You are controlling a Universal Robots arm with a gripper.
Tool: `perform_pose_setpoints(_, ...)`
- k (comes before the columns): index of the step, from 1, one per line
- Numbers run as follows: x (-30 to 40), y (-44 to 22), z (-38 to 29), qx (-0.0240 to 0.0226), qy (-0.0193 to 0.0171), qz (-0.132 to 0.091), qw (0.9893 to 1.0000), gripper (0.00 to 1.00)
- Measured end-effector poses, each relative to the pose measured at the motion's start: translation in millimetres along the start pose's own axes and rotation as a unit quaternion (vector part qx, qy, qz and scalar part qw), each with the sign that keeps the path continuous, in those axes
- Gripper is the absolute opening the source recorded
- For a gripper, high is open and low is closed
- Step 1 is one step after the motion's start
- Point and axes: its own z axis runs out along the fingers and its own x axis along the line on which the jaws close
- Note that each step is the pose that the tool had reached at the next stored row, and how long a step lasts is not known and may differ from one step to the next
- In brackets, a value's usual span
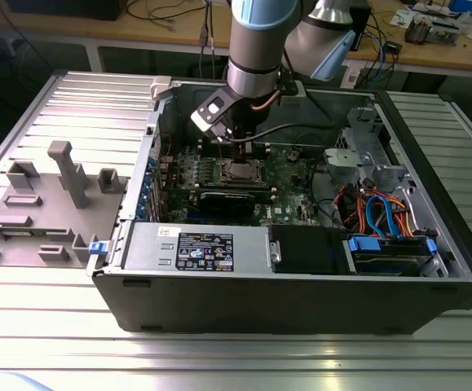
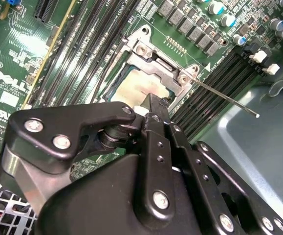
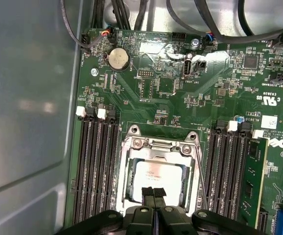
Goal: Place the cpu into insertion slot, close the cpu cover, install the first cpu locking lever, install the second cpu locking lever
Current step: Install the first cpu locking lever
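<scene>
**Computer case** (image 1: pixel 301 301): open-sided, laid flat on a ribbed metal table (image 1: pixel 219 358). A grey moulded fixture (image 1: pixel 48 204) is set beside it at the exterior view's left.

**Arm:** positioned over the far half of the case, pointed down at the socket on the circuit board (image 3: pixel 180 98).

**Gripper** (image 3: pixel 153 193): the jaws are pressed together, with nothing seen between them. The fingertips are held at one edge of the socket window, over the chip; contact cannot be told.

**Cpu chip** (image 3: pixel 158 174): seated in the socket, its pale top seen through the window.

**Cpu cover** (image 3: pixel 156 147): laid flat over the chip and framing it.

**Lever** (image 2: pixel 224 98): a thin metal rod, fixed at a socket corner. Its free end is stood out across the memory slots (image 2: pixel 224 73).

**Coin battery** (image 3: pixel 118 58): mounted on the board, well apart from the socket.
</scene>
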Motion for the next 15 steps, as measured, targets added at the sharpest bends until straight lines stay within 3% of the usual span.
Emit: perform_pose_setpoints(15, 1.1, -0.1, -10.6, 0.002, -0.0003, 0.0, 1.0, 0.11)
